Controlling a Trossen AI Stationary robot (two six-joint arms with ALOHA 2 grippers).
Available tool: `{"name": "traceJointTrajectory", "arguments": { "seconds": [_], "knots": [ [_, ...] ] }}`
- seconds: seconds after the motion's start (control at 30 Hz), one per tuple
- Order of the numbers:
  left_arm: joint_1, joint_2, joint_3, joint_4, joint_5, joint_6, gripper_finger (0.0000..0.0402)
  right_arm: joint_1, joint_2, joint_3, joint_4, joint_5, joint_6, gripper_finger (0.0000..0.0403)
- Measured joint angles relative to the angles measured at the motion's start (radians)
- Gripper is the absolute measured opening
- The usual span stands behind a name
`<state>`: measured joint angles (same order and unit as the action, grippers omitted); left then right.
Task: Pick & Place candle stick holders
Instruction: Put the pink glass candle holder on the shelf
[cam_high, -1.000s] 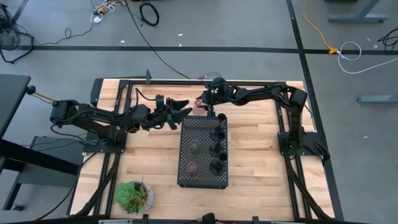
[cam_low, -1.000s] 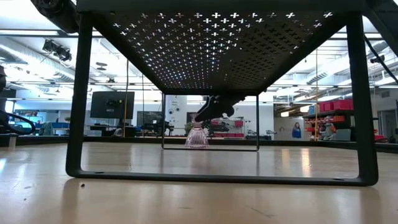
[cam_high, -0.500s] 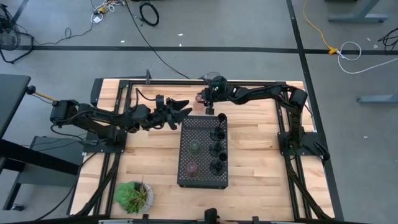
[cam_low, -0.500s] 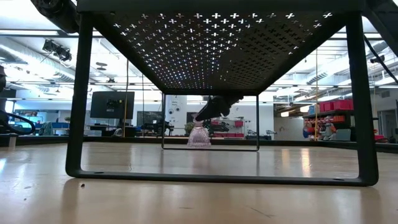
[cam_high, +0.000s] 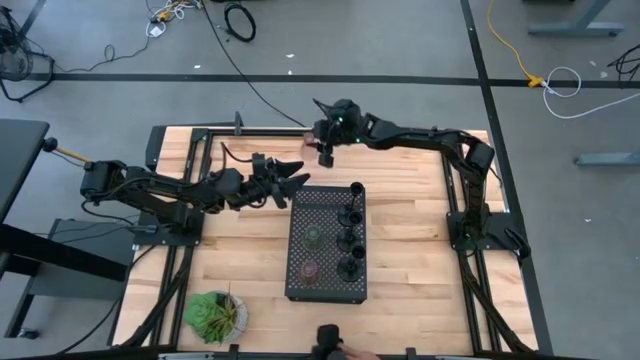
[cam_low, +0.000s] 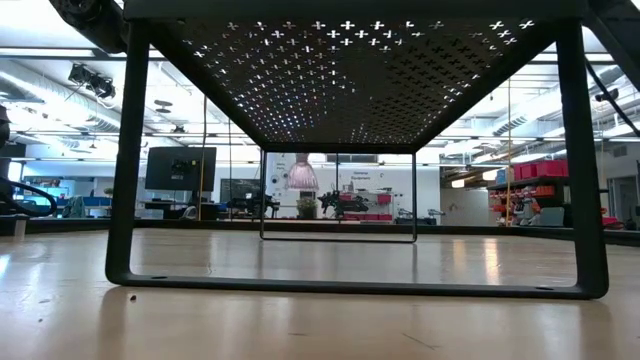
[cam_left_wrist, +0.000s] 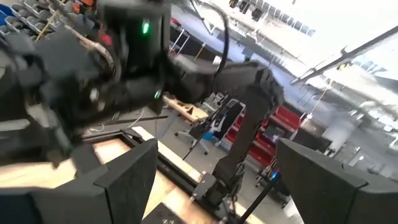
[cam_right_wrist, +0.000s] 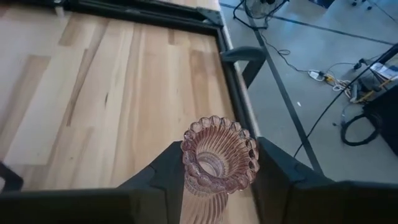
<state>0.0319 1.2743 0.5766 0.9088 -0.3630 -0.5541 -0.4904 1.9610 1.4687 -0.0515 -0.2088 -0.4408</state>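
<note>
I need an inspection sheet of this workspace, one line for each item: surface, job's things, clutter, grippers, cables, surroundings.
Surface: wooden table, black perforated tray standing on it.
Job's things: pink holder lifted off the table in the right gripper; three black holders in a row on the tray; green holder and brown holder beside them on the tray.
Clutter: plant at the table's near-left corner.
Grippers: right gripper shut on the pink holder, over the far table edge; left gripper open, empty, beside the tray's far-left corner.
Cables: black and yellow cables on the floor beyond the table.
Surroundings: open workshop with monitors and red bins.
</note>
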Motion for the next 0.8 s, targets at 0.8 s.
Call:
{"name": "traceJointTrajectory", "arguments": {
  "seconds": [0.8],
  "knots": [
    [0.0, 0.001, 0.0, -0.092, 0.043, 0.203, 0.0325, 0.072, -0.184, 0.41, -0.611, 0.012, 0.226, 0.0137]
  ]
}}
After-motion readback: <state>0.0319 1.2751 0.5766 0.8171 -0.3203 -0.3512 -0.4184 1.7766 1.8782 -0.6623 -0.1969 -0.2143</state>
